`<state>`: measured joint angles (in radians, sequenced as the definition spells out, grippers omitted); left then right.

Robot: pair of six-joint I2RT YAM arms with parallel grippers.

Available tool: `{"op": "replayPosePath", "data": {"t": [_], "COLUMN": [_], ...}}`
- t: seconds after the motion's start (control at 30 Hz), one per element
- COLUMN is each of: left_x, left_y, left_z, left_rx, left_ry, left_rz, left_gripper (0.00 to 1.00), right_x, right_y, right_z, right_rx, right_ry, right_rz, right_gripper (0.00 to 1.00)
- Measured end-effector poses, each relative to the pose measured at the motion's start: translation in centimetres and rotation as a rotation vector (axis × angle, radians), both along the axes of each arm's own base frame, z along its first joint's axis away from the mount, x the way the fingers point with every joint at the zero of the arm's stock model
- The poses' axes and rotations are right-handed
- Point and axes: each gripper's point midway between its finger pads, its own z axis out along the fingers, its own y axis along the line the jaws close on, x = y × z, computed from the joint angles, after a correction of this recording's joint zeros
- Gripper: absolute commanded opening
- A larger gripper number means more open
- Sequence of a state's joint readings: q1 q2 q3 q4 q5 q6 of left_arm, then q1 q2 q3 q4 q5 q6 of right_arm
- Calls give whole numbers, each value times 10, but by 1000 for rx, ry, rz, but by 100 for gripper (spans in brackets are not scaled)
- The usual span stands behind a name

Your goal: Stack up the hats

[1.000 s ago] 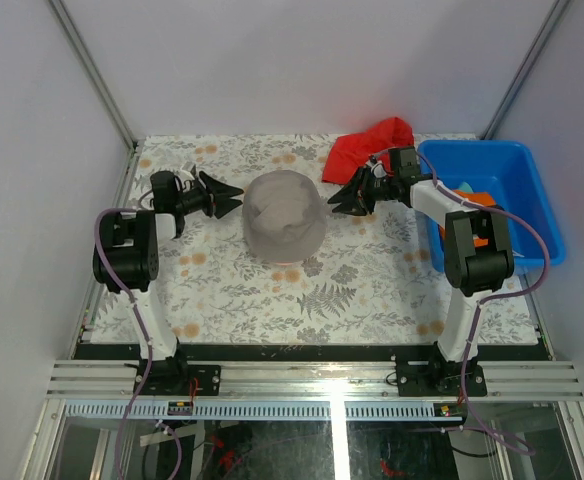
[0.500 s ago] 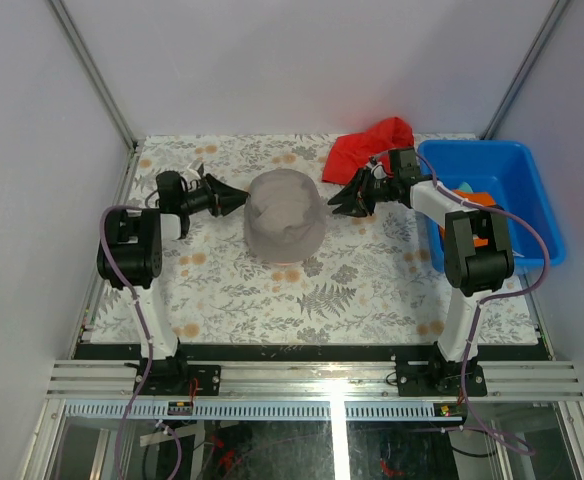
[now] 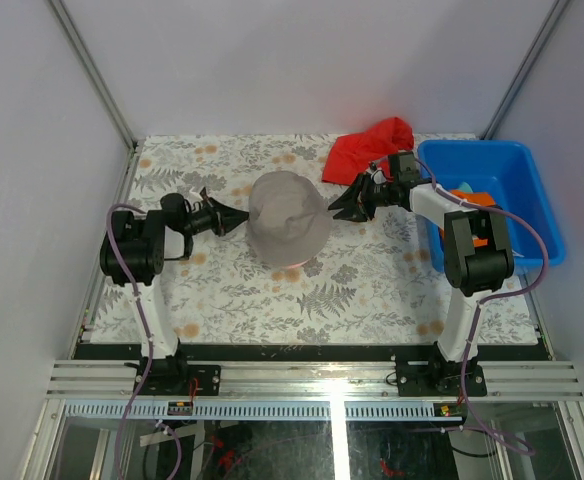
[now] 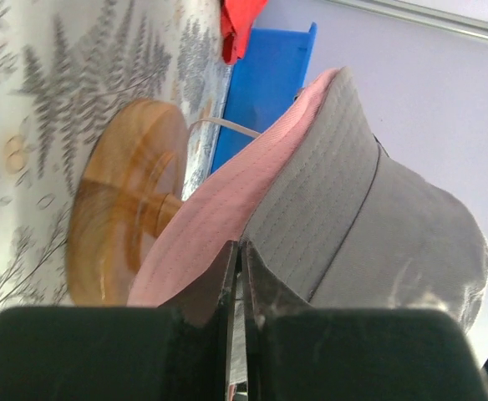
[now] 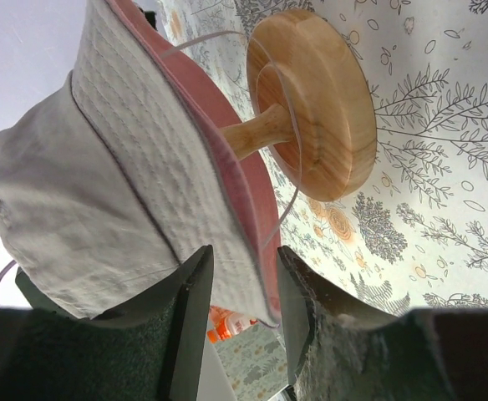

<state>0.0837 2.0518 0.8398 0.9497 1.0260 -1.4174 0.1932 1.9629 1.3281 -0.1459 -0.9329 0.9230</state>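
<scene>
The grey hat [image 3: 289, 225] sits over the pink hat [image 3: 288, 263] on the wooden stand, which the hats hide in the top view. My left gripper [image 3: 242, 216] is shut, its tips at the left brim where pink [image 4: 219, 217] and grey [image 4: 369, 217] meet; I cannot tell whether fabric is pinched. My right gripper [image 3: 338, 205] is open with the right brim between its jaws; this also shows in the right wrist view [image 5: 244, 255]. The orange hat [image 3: 479, 200] and teal hat [image 3: 463, 187] lie in the blue bin [image 3: 512, 165].
A red cloth [image 3: 367, 145] lies at the back, just behind my right gripper. The stand's round base [image 5: 319, 100] rests on the floral mat. The bin stands at the right edge, and the frame posts rise at the back corners.
My left gripper has moved nearer and in to the hat's left brim and gone from open to shut. The grey hat has shifted slightly. My right gripper has barely moved.
</scene>
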Motion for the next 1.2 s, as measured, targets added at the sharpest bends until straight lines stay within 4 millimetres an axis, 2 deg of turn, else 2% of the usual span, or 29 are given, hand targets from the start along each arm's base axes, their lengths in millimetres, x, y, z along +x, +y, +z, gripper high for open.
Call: {"op": "replayPosePath", "data": {"t": [0.1,0.3,0.47,0.6,0.77,0.97,1.03,1.13,1.2], "left_x": [-10,-22,-28,-32,-39,-42,-42,-42,-43], "left_y": [2,4,4,4,4,4,4,4,4], "left_z": [-8,-8,-11,-14,-19,-20,-20,-20,-21], "left_rx": [5,42,59,70,79,82,84,86,87], "left_ry": [33,20,23,30,40,45,44,45,46], "left_rz": [17,35,35,32,33,39,43,47,49], "left_gripper": [0,0,0,0,0,0,0,0,0], "right_x": [0,-2,-15,-26,-29,-29,-29,-33,-35], "right_y": [0,-3,-7,-10,-10,-5,-1,7,12], "right_z": [-1,-5,-8,3,24,31,33,35,34], "right_rx": [0,3,28,62,114,154,162,170,172], "right_ry": [2,6,28,24,-27,-34,-39,-43,-39], "right_rz": [0,-4,-5,-12,-20,-28,-22,-1,9], "right_gripper": [45,48,50,52,54,53,45,19,7]}}
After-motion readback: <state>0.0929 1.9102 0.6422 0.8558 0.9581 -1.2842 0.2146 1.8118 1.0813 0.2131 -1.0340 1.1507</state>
